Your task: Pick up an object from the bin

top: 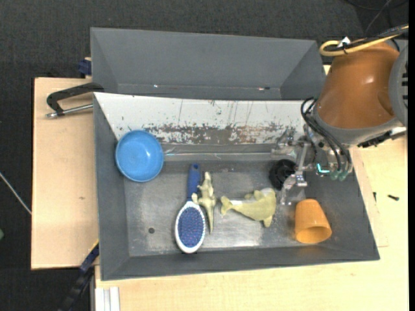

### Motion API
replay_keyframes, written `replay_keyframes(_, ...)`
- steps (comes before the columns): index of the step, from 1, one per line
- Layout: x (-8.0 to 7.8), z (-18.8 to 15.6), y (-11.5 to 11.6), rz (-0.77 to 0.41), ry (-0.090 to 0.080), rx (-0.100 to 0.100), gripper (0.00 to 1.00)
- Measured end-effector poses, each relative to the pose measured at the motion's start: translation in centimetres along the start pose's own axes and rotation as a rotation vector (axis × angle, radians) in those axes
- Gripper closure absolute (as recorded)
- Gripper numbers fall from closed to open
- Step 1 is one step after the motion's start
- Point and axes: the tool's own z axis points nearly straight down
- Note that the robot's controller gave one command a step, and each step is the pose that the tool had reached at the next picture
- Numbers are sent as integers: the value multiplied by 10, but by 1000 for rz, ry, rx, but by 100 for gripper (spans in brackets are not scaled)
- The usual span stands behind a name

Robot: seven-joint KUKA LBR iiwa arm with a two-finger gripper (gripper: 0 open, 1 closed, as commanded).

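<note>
A small black round thing [281, 172] lies toward the right of the bin [109, 193], near its back wall. The gripper [293, 185] stands just beside it, between it and an orange cup [311, 221]. Whether the gripper is released or clenched cannot be told.

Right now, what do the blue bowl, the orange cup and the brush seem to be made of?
Blue bowl: likely smooth moulded plastic, even colour, soft sheen. Orange cup, lying on its side: probably plastic too, uniform and matte. Brush: blue handle and white rim look plastic; the dotted blue pad suggests pins, material unclear.
</note>
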Motion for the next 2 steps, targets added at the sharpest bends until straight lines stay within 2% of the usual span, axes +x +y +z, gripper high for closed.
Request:
replay_keyframes(1, 4, 128, 7, 129, -14, -1, 0)
replay_keyframes(2, 1, 124, 6, 127, -23, 0, 100)
